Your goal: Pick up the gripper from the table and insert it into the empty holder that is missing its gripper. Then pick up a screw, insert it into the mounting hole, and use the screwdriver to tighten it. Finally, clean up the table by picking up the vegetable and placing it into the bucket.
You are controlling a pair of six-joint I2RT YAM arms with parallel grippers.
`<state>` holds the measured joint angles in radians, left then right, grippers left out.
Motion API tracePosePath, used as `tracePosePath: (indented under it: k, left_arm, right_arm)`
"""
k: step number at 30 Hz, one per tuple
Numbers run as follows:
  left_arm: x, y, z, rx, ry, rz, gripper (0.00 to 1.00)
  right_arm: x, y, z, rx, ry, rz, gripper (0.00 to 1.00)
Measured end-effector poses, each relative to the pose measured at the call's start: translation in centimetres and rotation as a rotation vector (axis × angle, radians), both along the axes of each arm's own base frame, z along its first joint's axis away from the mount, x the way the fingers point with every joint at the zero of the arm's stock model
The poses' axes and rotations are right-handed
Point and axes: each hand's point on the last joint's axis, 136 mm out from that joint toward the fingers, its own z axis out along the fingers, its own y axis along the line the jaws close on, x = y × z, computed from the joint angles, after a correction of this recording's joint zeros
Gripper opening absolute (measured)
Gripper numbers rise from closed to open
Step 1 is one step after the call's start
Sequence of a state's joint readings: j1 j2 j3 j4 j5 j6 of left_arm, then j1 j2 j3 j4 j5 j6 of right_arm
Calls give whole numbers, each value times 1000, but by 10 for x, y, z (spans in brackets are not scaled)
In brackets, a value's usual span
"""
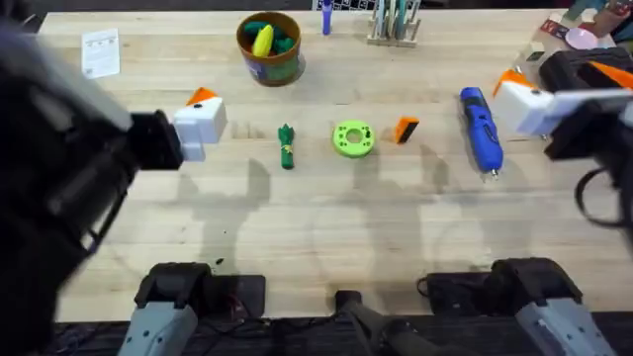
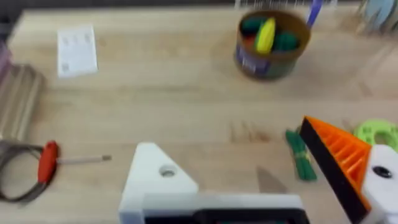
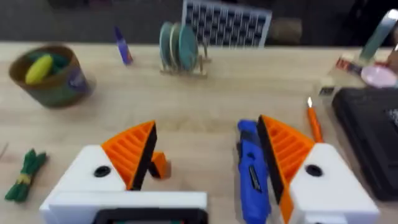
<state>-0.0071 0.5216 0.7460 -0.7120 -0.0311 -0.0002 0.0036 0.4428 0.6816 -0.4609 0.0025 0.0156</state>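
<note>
Overhead: wooden surface (image 1: 297, 227); vegetable (image 1: 286, 146), orange piece (image 1: 406, 130), screwdriver (image 1: 482, 130) in row, bucket (image 1: 269, 46) behind.
Left wrist: left hand (image 2: 261, 177) released, bare holder (image 2: 155, 177) missing tip.
Right wrist: right hand (image 3: 208, 165) spread wide, empty, screwdriver between fingers.

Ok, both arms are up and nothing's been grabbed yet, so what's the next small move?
Probably lower the right gripper, fingers open, onto the screwdriver between them. The left gripper shows one bare white holder.
</note>
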Motion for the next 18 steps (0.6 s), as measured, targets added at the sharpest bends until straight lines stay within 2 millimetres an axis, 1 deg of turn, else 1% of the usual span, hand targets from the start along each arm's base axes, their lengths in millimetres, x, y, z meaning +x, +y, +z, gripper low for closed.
tracePosePath:
  k: [2,6,10,13,16,18]
  left_arm:
    - [6,0,-6,1,98,1,986]
    - [21,1,-19,4,269,4,985]
    - [34,1,-35,8,414,6,985]
    - [44,1,-46,10,494,7,985]
    - [53,2,-59,12,555,8,985]
    - [55,2,-68,12,592,8,985]
  right_arm:
    - [8,0,-2,0,91,0,975]
    - [25,0,-12,-1,270,0,975]
    - [38,0,-29,-1,409,0,975]
    - [41,0,-43,-2,494,0,976]
    - [37,0,-61,-2,580,0,975]
    - [36,0,-69,-2,619,0,975]
